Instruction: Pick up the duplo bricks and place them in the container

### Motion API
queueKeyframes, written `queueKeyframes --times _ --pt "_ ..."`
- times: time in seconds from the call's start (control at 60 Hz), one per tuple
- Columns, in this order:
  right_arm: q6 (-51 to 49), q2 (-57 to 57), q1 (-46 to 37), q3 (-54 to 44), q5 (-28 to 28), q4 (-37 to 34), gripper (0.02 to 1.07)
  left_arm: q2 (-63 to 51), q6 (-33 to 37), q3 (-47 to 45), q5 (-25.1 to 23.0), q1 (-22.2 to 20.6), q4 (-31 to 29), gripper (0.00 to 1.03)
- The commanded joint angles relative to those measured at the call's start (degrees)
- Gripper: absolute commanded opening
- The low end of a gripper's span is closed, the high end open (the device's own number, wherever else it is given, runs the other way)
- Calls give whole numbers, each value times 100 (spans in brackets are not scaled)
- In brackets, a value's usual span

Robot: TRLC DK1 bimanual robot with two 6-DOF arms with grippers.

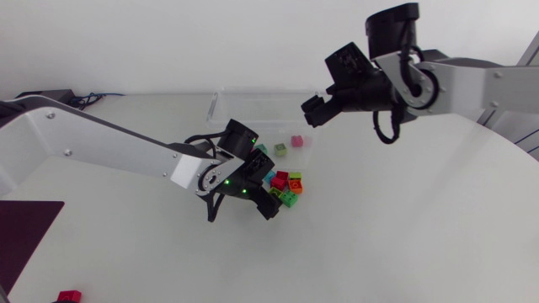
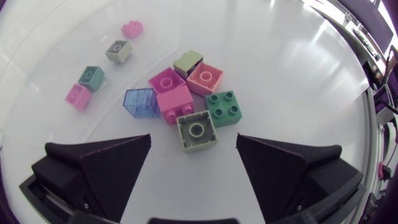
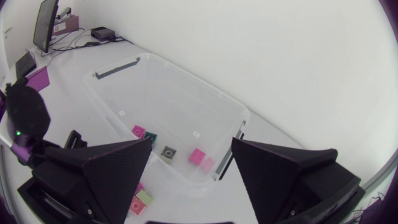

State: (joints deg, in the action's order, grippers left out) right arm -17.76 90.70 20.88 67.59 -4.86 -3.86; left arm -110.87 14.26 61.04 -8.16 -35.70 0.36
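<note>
A pile of duplo bricks [image 1: 285, 187] lies on the white table just in front of the clear container [image 1: 226, 105]. My left gripper [image 1: 266, 188] hovers open right beside the pile. In the left wrist view the left gripper [image 2: 194, 158] stands wide, with a grey-green brick [image 2: 197, 130] just ahead of its gap and pink [image 2: 175, 102], green [image 2: 224, 107] and blue [image 2: 141, 101] bricks beyond. My right gripper [image 1: 312, 110] hangs open and empty above the container's right end. Below the right gripper [image 3: 189, 167] the container [image 3: 112, 67] holds several bricks, among them a pink brick [image 3: 198, 157].
A lone red brick [image 1: 69, 295] sits at the front left edge of the table. A dark purple mat [image 1: 24, 231] lies at the left. The two arms are well apart.
</note>
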Motion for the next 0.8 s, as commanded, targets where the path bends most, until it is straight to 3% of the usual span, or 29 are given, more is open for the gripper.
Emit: queueKeyframes --times 0.0,0.233,0.4,0.483,0.733,0.783 --pt "53 -597 -23 -660 -41 105 98 -163 -187 172 175 -51 78 96" --pt "62 -1678 21 -1793 -103 140 98 -198 -328 321 632 -270 -54 93" --pt "62 -2117 30 -2461 -129 254 98 -286 -459 585 667 -288 -449 91" --pt "80 -2284 3 -2743 -155 272 98 -295 -547 646 711 -306 -599 86" --pt "71 -2495 -41 -3173 -234 351 98 -286 -582 761 746 -314 -950 85" --pt "62 -2539 -41 -3200 -252 351 98 -304 -591 849 755 -314 -1064 78"
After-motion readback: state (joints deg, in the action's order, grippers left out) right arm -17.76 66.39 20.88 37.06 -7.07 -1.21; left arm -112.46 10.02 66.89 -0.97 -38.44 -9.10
